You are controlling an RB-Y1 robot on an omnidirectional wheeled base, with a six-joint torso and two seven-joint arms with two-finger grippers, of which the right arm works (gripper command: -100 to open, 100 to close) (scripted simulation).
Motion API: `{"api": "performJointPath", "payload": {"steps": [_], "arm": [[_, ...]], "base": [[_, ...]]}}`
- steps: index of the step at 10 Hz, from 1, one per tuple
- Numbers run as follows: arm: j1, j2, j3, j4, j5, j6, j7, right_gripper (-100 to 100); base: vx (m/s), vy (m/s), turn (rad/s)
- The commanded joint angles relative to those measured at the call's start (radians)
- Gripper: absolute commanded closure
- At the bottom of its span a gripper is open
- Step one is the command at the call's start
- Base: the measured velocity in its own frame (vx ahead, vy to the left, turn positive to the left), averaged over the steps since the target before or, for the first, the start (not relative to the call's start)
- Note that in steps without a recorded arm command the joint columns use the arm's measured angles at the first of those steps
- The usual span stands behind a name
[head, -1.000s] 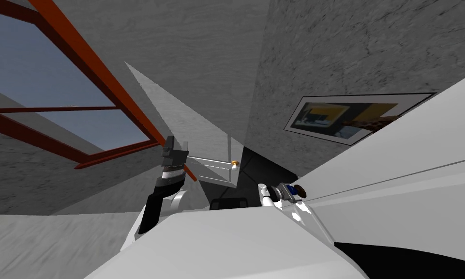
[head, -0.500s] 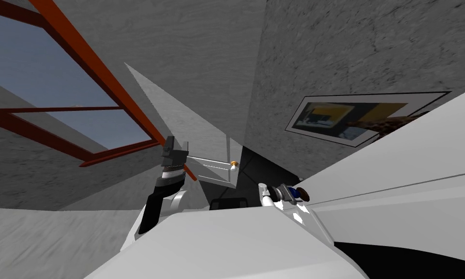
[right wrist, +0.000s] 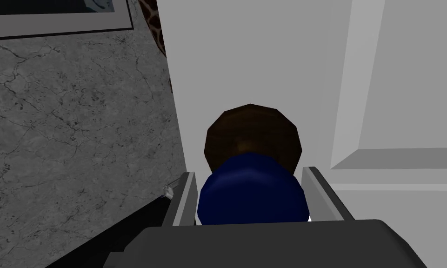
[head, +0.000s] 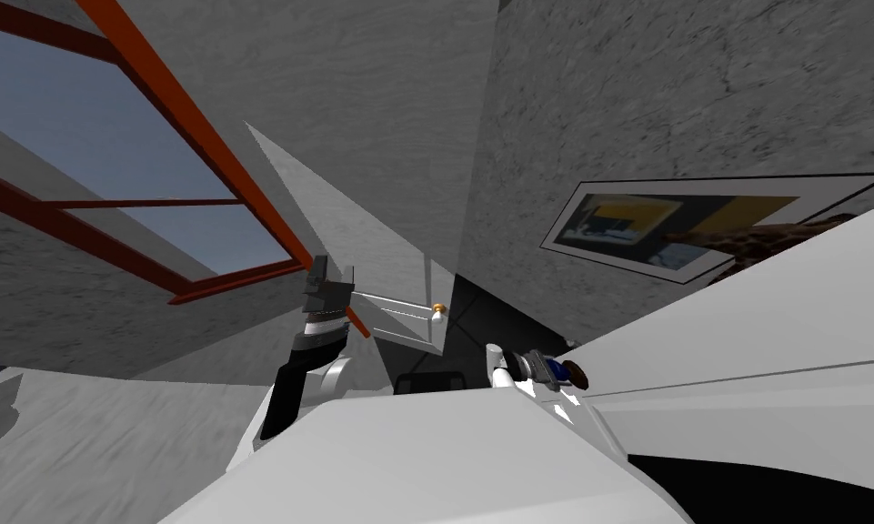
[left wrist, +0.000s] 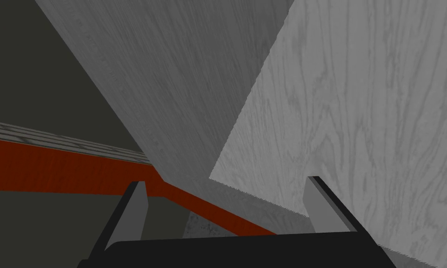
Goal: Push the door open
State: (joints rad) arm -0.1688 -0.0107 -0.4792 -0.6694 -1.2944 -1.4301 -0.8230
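Swung slightly further, the white door point(head: 771, 318) stands beside a grey wall point(head: 653, 109) with a picture point(head: 671, 232). Right gripper point(right wrist: 249, 172) pinches its blue knob point(right wrist: 252, 197); left gripper point(left wrist: 225, 181), raised, is spread.

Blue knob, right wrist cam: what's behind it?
A dark brown round plate on the white door. The blue knob, clamped in the right gripper, covers the plate's lower part.

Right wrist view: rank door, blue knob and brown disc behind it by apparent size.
1. The door, by far largest.
2. The blue knob and the brown disc: about alike; the knob sits nearer and hides part of the disc, so unranked.
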Motion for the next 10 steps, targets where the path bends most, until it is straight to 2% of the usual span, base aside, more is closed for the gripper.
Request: {"api": "performJointPath", "payload": {"steps": [1, 2, 3, 4, 10], "arm": [[-0.021, -0.023, -0.017, 0.05, -0.01, -0.035, -0.026, 100], [-0.021, -0.023, -0.017, 0.063, -0.01, -0.035, -0.026, 100], [-0.026, -0.021, -0.029, 0.069, -0.021, -0.048, -0.024, 100], [-0.036, -0.015, -0.05, 0.08, -0.042, -0.074, -0.019, 100], [-0.071, 0.016, -0.129, 0.119, -0.119, -0.167, -0.003, 100]], "base": [[0.009, -0.077, 0.024], [0.007, -0.037, -0.008], [0.007, -0.05, 0.065], [0.001, -0.131, 0.198], [0.014, -0.184, 0.111]]}}
